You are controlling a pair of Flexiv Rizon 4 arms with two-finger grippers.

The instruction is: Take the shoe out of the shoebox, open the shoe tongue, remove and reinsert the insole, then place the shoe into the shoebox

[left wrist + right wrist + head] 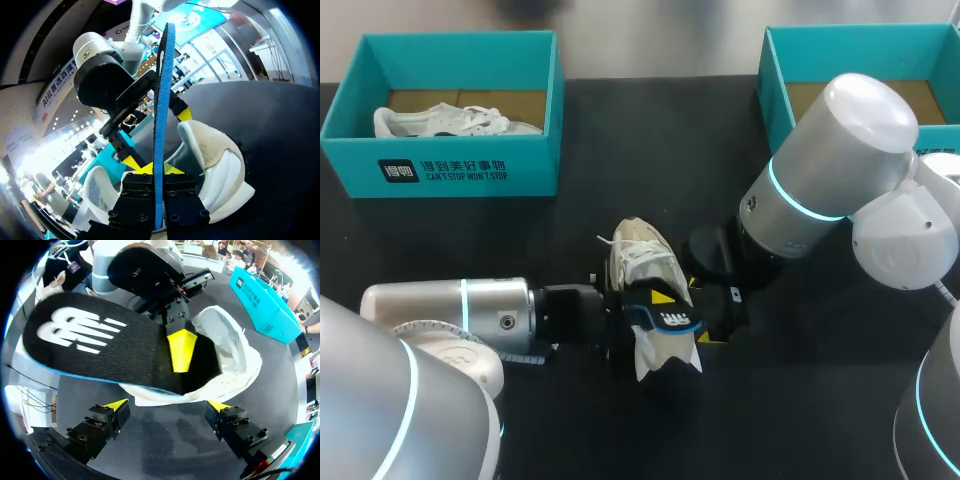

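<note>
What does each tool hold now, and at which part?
Left tool pinches the insole by its long edge, near the shoe. Right tool is open, holding nothing.

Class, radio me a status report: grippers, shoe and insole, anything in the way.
Left gripper shut on insole, one end at shoe mouth. Right gripper open, just short of shoe. Shoe out on table; second shoe in left shoebox.

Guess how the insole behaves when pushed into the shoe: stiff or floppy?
Probably semi-stiff: pinched near one end by the left gripper, the insole stands out almost straight, with little droop. Likely light, since its edge looks thin. Its textured top may drag on the lining of the shoe rather than slide.
</note>
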